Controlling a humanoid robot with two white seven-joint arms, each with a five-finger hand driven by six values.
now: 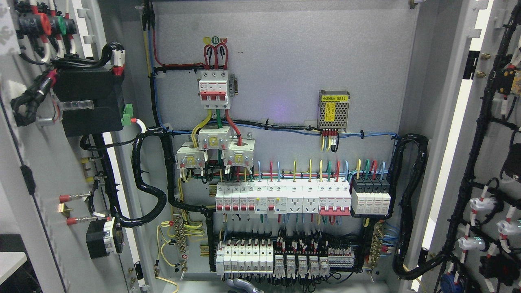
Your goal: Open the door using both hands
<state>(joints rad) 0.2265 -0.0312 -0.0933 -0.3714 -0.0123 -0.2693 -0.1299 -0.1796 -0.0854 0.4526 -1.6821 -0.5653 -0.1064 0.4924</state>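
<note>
The grey electrical cabinet stands with both doors swung wide. The left door (24,171) shows its inner face at the picture's left, with black boxes, red and green button backs and wire bundles on it. The right door (494,134) shows its inner face at the right, carrying black cable looms and white connectors. Between them the back panel (285,61) holds a red-and-white main breaker (213,89), rows of white breakers (281,197) and terminal blocks (281,260). A small grey part of one of my hands shows at the bottom edge of the head view.
A small metal power supply with a yellow label (333,109) is mounted at the upper right of the panel. Thick black conduit (409,203) loops down the cabinet's right side, and another loop (150,179) runs on the left. A white surface edge (10,264) shows at the lower left.
</note>
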